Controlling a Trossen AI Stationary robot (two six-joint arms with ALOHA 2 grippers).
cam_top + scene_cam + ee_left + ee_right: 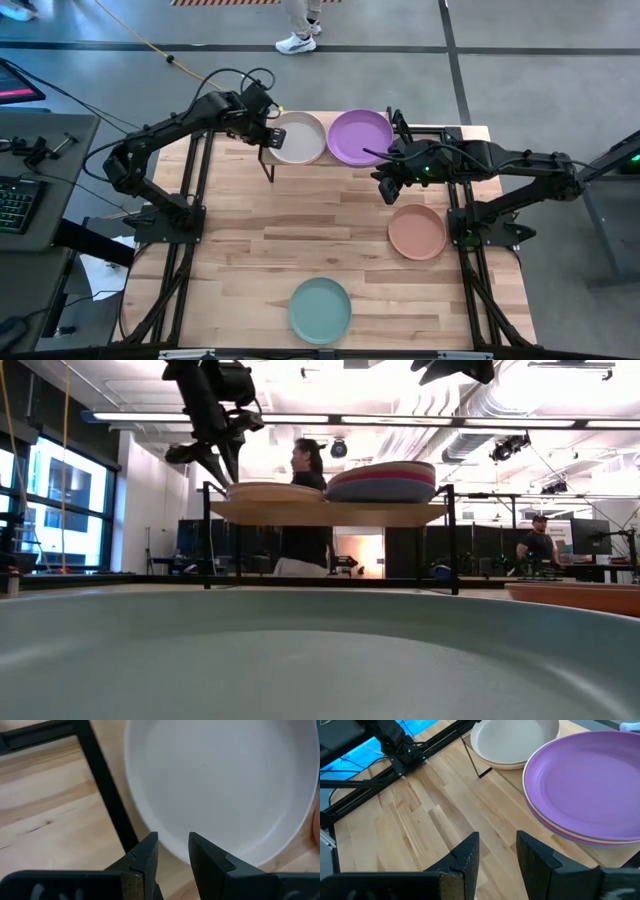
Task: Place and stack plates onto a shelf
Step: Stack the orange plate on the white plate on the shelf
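The table [250,240] beneath me is a light-wood plank top on a black metal frame [200,200]. On the grey floor beyond its far edge stands a person, of whom the high view gives only the lower legs and white shoes [298,41]. A yellow cable [150,45] crosses that floor. A side desk carries a green-lit keyboard [14,203]. At table level I see a person in dark clothing [305,510] behind the table and another [538,542] farther off, possibly seated at a desk. Strip lights [330,420] line the ceiling.
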